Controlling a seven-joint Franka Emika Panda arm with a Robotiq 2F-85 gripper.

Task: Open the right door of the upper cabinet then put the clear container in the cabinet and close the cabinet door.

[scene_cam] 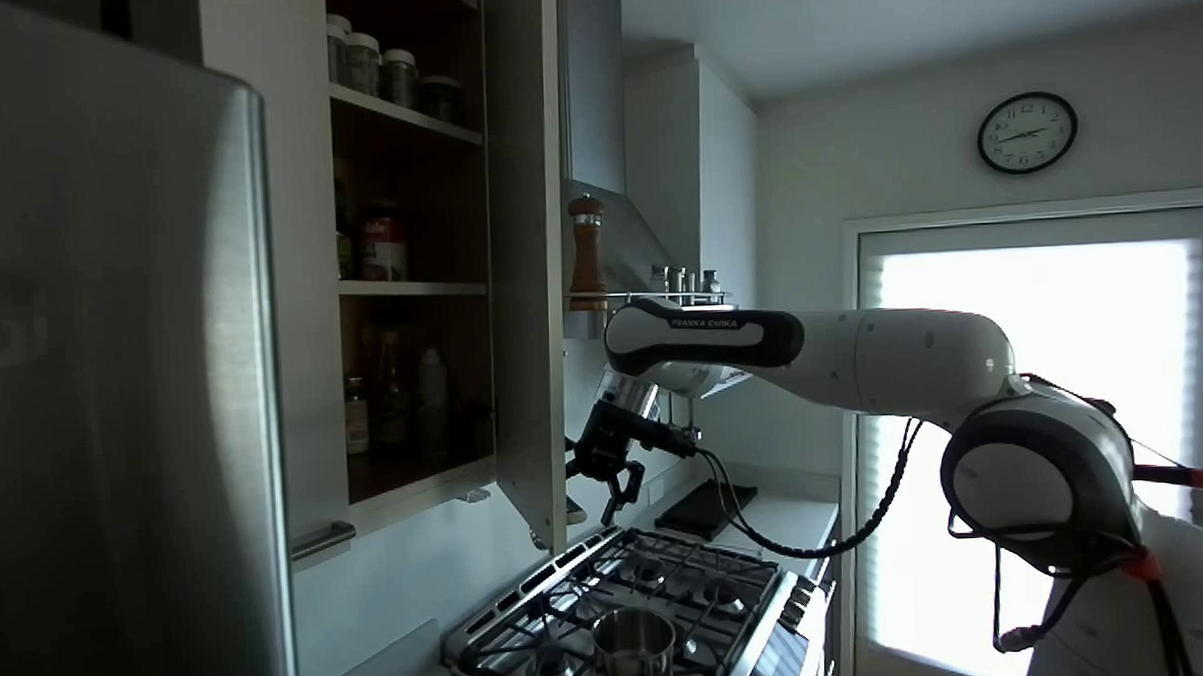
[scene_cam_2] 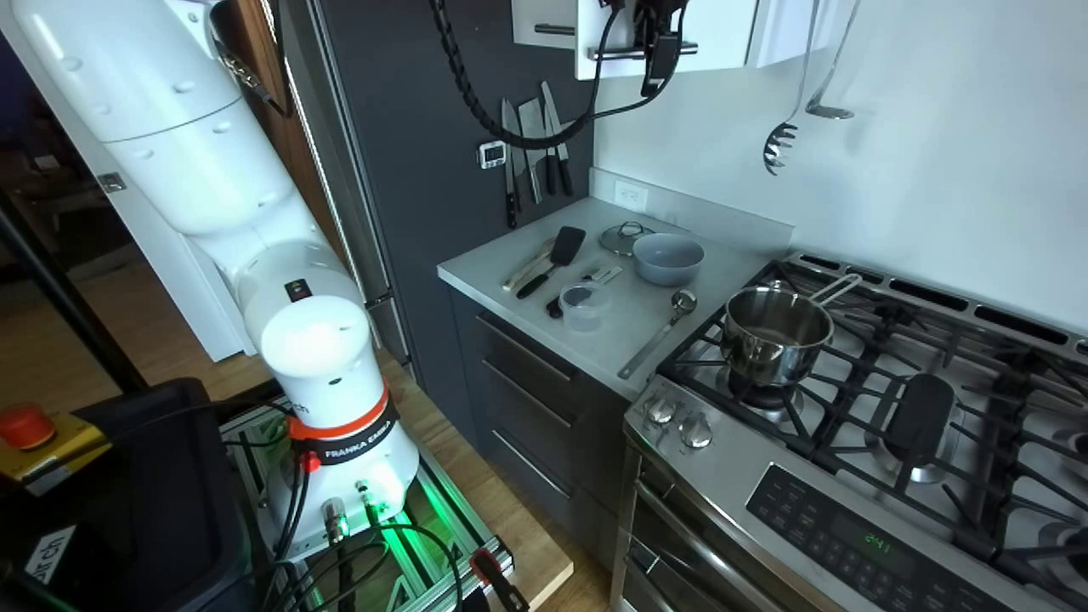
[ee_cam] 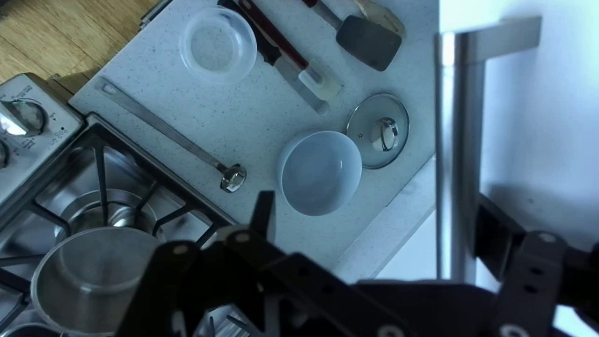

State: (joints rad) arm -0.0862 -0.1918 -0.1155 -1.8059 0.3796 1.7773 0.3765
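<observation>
1. Right door [scene_cam: 523, 231]: tall, narrow, pale panel, open — swung outward, hanging upright, inner face visible in an exterior view. Slim horizontal metal handle [ee_cam: 451, 154] near its bottom edge.
2. Upper cabinet [scene_cam: 437, 199]: wall-mounted, pale outside, dark within; open on the right, closed on the left.
3. Clear container [ee_cam: 218, 45]: round, open-topped, upright on the tabletop [ee_cam: 252, 107] — well below the cabinet, toward the front edge.

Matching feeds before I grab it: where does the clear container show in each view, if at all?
In an exterior view: the clear container sits on the counter, just right of centre.
In an exterior view with the wall clock: absent.
Wrist view: clear container at top, left of centre.
Shared landmark, all three: steel pot.
</observation>
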